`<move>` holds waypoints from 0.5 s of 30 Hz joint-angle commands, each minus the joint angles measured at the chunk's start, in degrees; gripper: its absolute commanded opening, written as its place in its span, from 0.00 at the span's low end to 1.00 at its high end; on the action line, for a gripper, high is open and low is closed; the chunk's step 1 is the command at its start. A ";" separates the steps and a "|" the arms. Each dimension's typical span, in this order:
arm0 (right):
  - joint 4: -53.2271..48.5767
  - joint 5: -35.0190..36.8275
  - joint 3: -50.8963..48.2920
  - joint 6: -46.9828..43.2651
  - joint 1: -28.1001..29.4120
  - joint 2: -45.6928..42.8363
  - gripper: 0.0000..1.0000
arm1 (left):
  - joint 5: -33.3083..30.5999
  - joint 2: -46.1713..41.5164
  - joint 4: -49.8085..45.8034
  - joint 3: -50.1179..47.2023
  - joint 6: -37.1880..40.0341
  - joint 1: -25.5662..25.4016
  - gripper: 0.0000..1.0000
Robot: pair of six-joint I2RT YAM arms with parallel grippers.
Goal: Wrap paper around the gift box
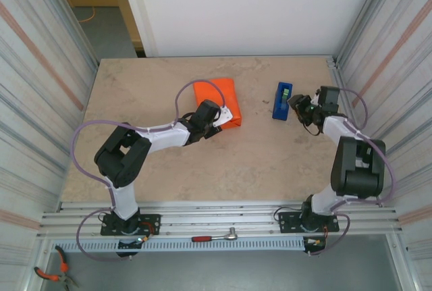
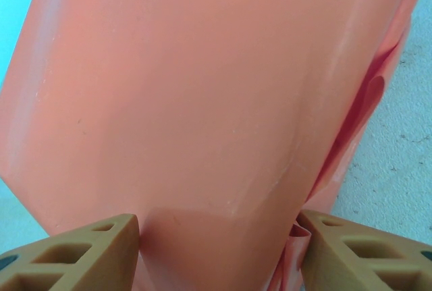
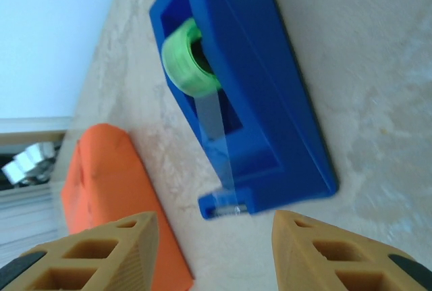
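Nearest us, below the table edge, lie orange-handled pliers (image 1: pixel 52 272) and a red-handled ratchet (image 1: pixel 214 237). Both are well nearer than the paper (image 1: pixel 214 92), and the ratchet is almost straight in front of it. Next come the aluminium rails (image 1: pixel 223 211) that carry the two arm bases.

Beyond them we see the table (image 1: pixel 256 163), a pale beige, faintly mottled, matt surface.

The left gripper (image 1: pixel 223 119) meets the paper at its near left corner. From the wrist we see its tan fingers (image 2: pixel 88 250) pressed against either side of the orange bundle, so it is clamped on the paper. The paper is folded over into a creased, wedge-like packet lying on the table. We cannot see the box, and we cannot tell whether it sits under the fold.

To the right of the paper and apart from it stands a blue tape dispenser (image 1: pixel 282 100) with a green roll (image 3: pixel 189 58). A clear strip runs from the roll down to the cutter. Farther right of the paper, just past the dispenser, is the right gripper (image 1: pixel 301 107). Its fingers are spread with nothing between them, close to the cutter end but not touching it.

Ribbed metal walls (image 1: pixel 40 68) close in both sides. Behind the paper stands a white panel (image 1: pixel 250 7), and to the far left of the paper an opening (image 1: pixel 101 24) shows grey floor and an ochre wall.
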 commanded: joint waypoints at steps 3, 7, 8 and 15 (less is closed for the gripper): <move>5.37 -11.75 3.87 1.58 -1.98 7.00 0.47 | 2.65 1.49 -4.30 0.10 -1.69 0.10 0.62; 8.49 -14.61 5.21 3.01 -2.36 11.54 0.43 | 2.66 1.53 -4.39 0.11 -1.71 0.11 0.62; 8.86 -15.06 5.43 3.10 -2.37 12.09 0.42 | 2.73 1.56 -4.38 0.11 -1.74 0.10 0.62; 9.86 -16.43 6.28 2.72 -2.36 14.93 0.37 | 2.77 1.59 -4.48 0.27 -1.99 0.19 0.62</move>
